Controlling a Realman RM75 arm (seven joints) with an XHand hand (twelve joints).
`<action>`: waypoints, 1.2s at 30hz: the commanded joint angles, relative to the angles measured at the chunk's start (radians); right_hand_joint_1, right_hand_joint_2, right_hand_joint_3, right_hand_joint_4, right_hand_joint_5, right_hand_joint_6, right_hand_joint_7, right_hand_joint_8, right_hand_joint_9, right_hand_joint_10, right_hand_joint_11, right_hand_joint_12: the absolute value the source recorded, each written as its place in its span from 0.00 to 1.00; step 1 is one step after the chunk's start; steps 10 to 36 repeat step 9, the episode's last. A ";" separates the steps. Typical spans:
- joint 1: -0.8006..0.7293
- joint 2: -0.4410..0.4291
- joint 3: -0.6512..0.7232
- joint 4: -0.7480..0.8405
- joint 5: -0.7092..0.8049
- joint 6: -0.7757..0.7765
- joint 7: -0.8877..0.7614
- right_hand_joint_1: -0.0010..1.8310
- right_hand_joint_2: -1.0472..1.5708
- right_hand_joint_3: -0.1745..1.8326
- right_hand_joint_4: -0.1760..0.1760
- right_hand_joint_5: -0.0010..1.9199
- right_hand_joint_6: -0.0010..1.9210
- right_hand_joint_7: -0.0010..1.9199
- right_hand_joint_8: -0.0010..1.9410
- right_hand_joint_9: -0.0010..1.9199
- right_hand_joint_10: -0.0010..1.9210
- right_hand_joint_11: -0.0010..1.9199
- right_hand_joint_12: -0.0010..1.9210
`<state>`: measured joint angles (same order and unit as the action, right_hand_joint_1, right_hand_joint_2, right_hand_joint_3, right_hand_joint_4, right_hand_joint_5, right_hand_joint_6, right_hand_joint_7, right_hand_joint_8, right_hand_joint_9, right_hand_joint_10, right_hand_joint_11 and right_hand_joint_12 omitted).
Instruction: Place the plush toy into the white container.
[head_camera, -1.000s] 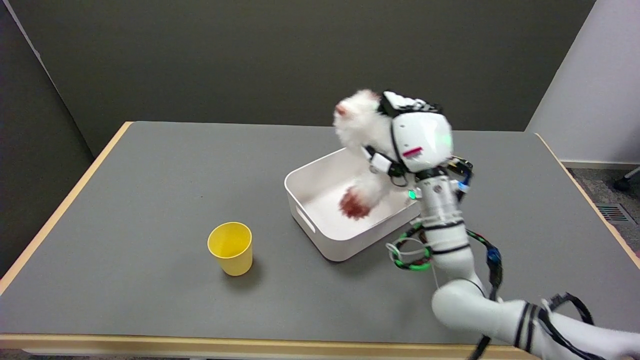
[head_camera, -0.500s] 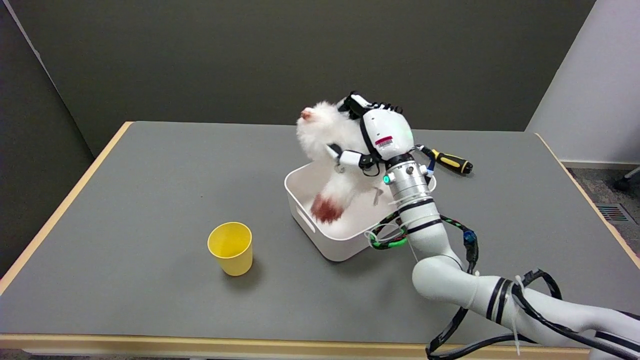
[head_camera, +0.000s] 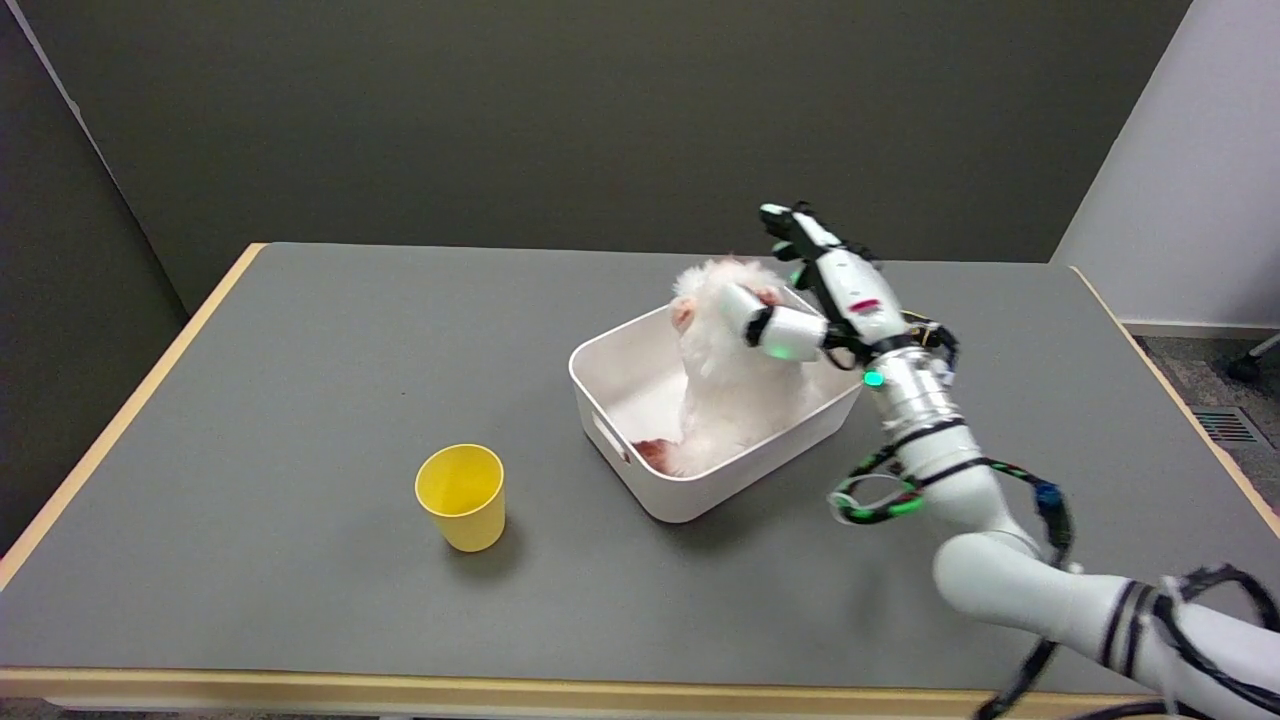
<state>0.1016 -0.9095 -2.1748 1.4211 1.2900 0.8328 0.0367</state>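
Right hand (head_camera: 815, 290) spread wide above the white container's (head_camera: 640, 495) far corner, fingers apart, gripping nothing, though its thumb lies against the plush toy's (head_camera: 735, 400) head. The toy stands upright inside the container, reddish foot at the near wall. Looks light, soft and squashy, unlikely to slip; the thick fluffy body is the place to grip. Yellow cup (head_camera: 461, 496) stands apart on the worktop (head_camera: 300, 330).

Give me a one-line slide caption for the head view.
Right hand opens beside the white plush toy sitting in the white container; a yellow cup stands nearby.
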 joint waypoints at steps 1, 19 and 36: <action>-0.234 0.122 0.184 -0.259 -0.155 0.600 0.624 0.15 0.64 0.47 0.35 0.08 0.19 0.10 0.18 0.07 0.46 0.09 0.74; -0.275 0.022 0.253 -0.437 -0.069 0.745 0.838 0.15 0.65 0.55 0.30 0.05 0.17 0.05 0.15 0.02 0.38 0.02 0.63; -0.275 0.022 0.253 -0.437 -0.069 0.745 0.838 0.15 0.65 0.55 0.30 0.05 0.17 0.05 0.15 0.02 0.38 0.02 0.63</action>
